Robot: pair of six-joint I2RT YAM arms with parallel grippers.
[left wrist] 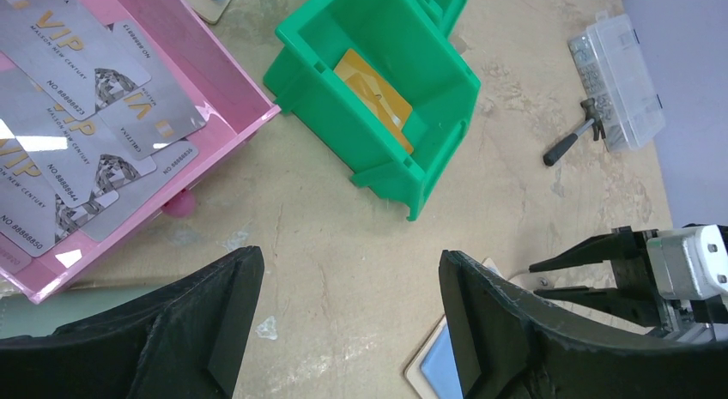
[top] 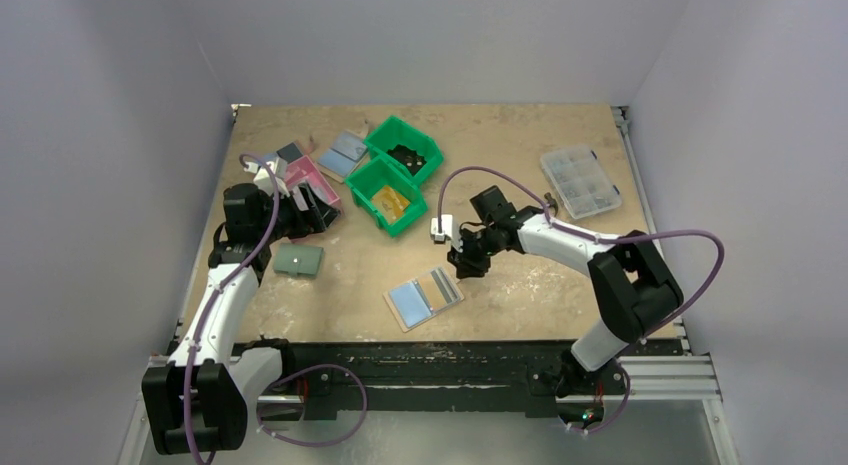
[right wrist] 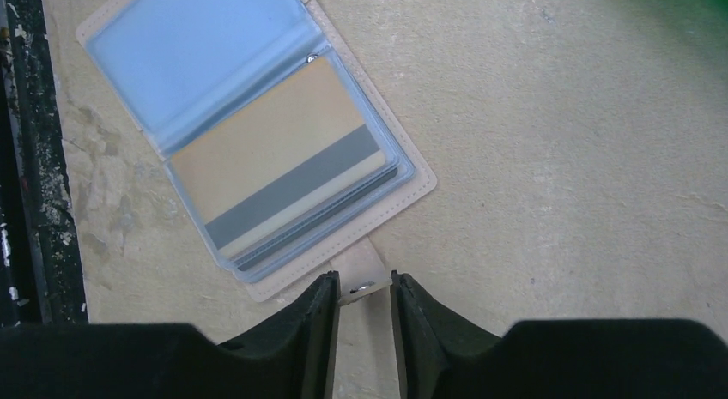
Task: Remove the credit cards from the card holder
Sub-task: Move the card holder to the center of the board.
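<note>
The tabletop (top: pixel 520 295) is a tan board, scuffed and blotched with pale patches, boxed in on three sides by plain whitish walls (a black metal rail runs along its near edge).

The card holder (right wrist: pixel 249 133) lies open and flat near the front middle. One half is a light-blue panel. The other is a stack of clear sleeves, with a tan, grey-striped credit card (right wrist: pixel 283 180) showing through the top one. Its snap tab (right wrist: pixel 360 275) sticks out toward the right gripper (right wrist: pixel 362 283), whose fingers are drawn in close on either side of it. The tab fills the gap, but I cannot tell whether they truly nip it. From above, that gripper covers the tab.

Toward the back, two green bins stand touching. The nearer green bin (left wrist: pixel 343 133) has a yellow-orange card (left wrist: pixel 378 99) inside; the farther green bin (top: pixel 390 135) holds something dark. Just left, a pink bin (left wrist: pixel 232 81) holds overlapping silver VIP cards (left wrist: pixel 77 133). The left gripper (left wrist: pixel 348 270) hangs over the front edge of the pink bin, fingers spread wide and holding nothing.

A sage-green wallet (top: pixel 298 259) lies closed beside the left arm, and another open wallet (top: pixel 345 153) lies behind the pink bin. A clear compartment box (top: pixel 580 182) sits at the back right, with a small black-handled tool (left wrist: pixel 571 142) just beside it.
</note>
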